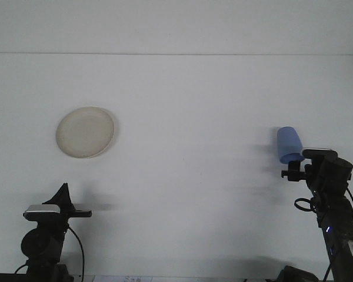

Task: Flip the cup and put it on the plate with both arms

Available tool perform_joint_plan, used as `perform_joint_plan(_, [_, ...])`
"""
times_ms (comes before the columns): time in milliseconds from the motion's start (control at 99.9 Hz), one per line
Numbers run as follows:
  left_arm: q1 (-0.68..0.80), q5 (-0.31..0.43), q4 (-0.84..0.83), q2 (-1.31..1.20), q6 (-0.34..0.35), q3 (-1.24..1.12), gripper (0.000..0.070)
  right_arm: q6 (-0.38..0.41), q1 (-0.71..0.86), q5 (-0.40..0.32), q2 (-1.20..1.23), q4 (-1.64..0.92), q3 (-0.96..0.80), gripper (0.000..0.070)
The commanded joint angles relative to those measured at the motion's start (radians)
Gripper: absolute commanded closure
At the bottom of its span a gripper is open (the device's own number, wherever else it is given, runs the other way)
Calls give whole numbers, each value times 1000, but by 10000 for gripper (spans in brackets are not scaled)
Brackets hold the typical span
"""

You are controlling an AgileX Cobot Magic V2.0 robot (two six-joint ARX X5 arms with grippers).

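Now we are in the approach step: our right end effector (293, 170) sits just under the cup (289, 144); we cannot tell its opening. Next comes gripping, then flipping toward the plate (85, 131), far left. Our left end effector (63, 197) waits.

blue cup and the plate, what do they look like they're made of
The small blue tapered cup looks like matte plastic: even colour, no glare, though the view is too distant to be sure. The round cream plate looks like ceramic or melamine, with a dull, slightly mottled face and a paler rim.
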Motion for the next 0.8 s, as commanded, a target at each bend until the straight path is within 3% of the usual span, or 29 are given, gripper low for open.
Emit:
perform_joint_plan(0, [2, -2, 10, -2, -8, -19, 688, -22, -16, -13, 51, 70, 4, 258])
perform_joint_plan(350, [2, -2, 10, -2, -8, -19, 688, -27, -56, -185, 310, 434, 4, 269])
perform_joint_plan(490, [2, -2, 10, -2, -8, -19, 688, -14, -56, -246, 383, 568, 5, 405])
perform_joint_plan(660, [2, -2, 10, -2, -8, -19, 688, 3, -54, -264, 397, 630, 5, 693])
perform_joint_plan(790, [2, -2, 10, -2, -8, -19, 688, 61, -54, -294, 388, 649, 7, 700])
